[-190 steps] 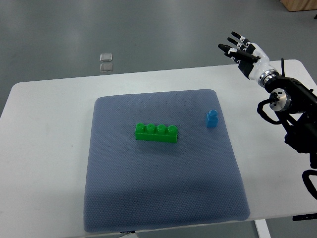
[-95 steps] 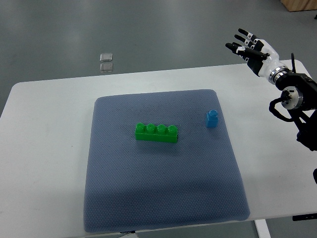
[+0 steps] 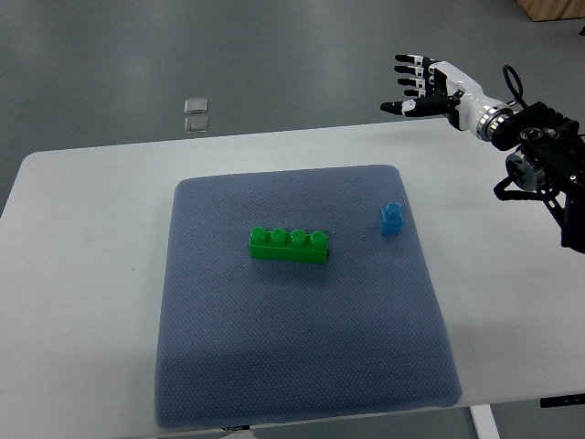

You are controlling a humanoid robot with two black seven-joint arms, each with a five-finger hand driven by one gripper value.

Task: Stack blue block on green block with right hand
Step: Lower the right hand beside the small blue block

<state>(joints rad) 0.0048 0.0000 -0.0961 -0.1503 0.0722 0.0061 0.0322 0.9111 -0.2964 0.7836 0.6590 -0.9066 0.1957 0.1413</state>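
A small blue block stands upright on the dark blue mat, right of centre. A long green block with several studs lies at the mat's middle, about a hand's width left of the blue block. My right hand hovers past the table's far edge, well above and beyond the blue block, its fingers spread and holding nothing. Its arm comes in from the right edge.
The mat lies on a white table. Two small clear squares lie on the grey floor beyond the table's far edge. A wooden object shows in the top right corner.
My right hand has swung up and to the left, turning so its fingers point left. The blocks have not moved.
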